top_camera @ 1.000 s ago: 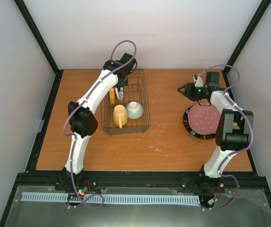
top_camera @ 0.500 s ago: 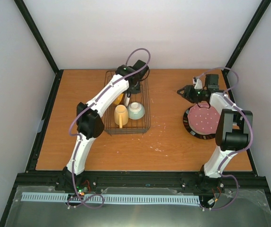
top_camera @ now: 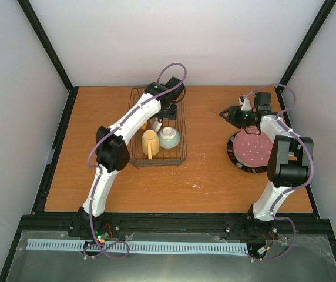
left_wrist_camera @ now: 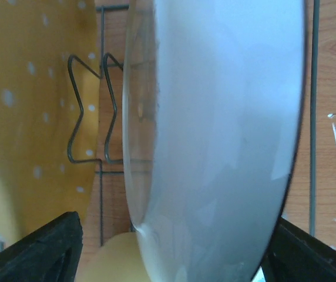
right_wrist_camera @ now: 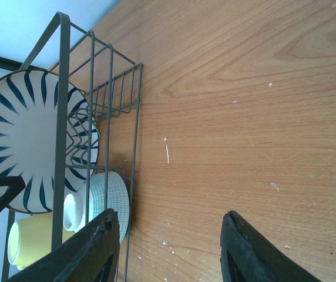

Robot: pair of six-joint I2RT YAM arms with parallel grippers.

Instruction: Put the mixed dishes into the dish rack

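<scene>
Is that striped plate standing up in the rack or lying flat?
Standing on edge. The striped plate faces sideways inside the rack, and the left wrist view shows it edge-on beside the dotted plate.

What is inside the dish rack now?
In the dish rack: a cream-yellow mug, a pale bowl, a striped plate standing upright and a dotted yellow plate beside it. The left arm hides its far part from above.
</scene>
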